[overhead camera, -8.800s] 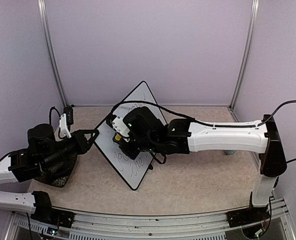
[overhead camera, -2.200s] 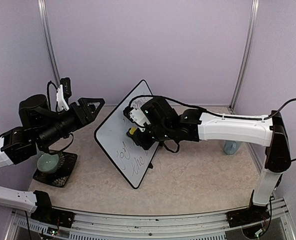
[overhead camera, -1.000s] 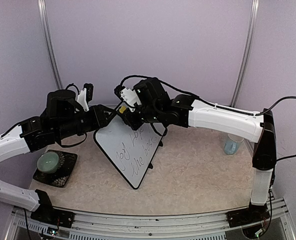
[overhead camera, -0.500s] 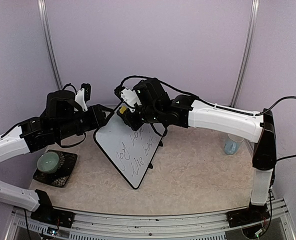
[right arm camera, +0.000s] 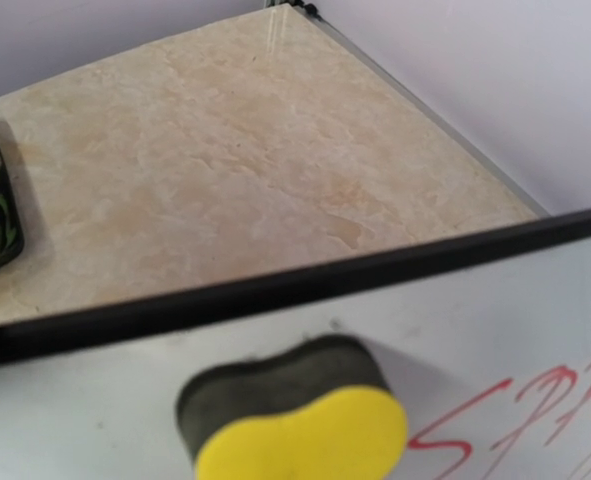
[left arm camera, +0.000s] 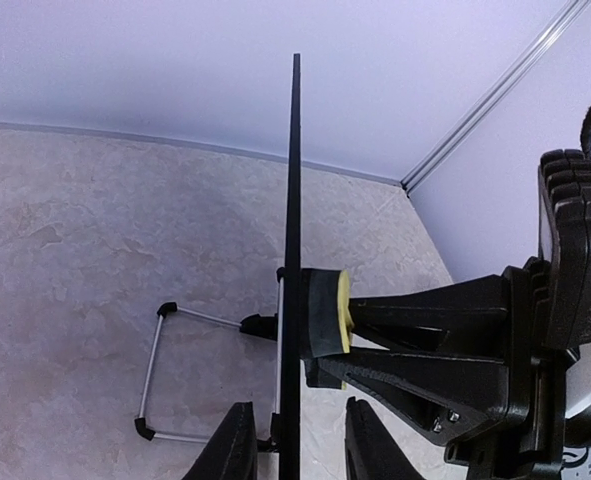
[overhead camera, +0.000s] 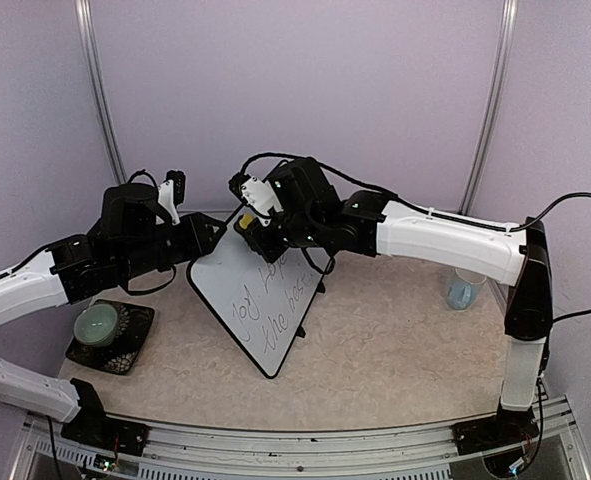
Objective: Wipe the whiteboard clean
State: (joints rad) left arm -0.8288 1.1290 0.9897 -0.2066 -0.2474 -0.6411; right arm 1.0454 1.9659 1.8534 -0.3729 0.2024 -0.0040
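The whiteboard (overhead camera: 218,275) stands tilted on a wire stand (left arm camera: 147,370) behind it, with handwriting (overhead camera: 275,300) across its lower half. A push on its face would likely tip or slide it. That seems to be why the left gripper (left arm camera: 297,442) sits astride the board's upper edge. Its jaws are narrow, with a gap showing on each side of the frame, so they are not yet clamped. On the board's front, near the top, the right gripper (left arm camera: 347,338) pinches a yellow sponge (right arm camera: 295,415), its dark pad flat against the white surface beside red lettering (right arm camera: 515,415).
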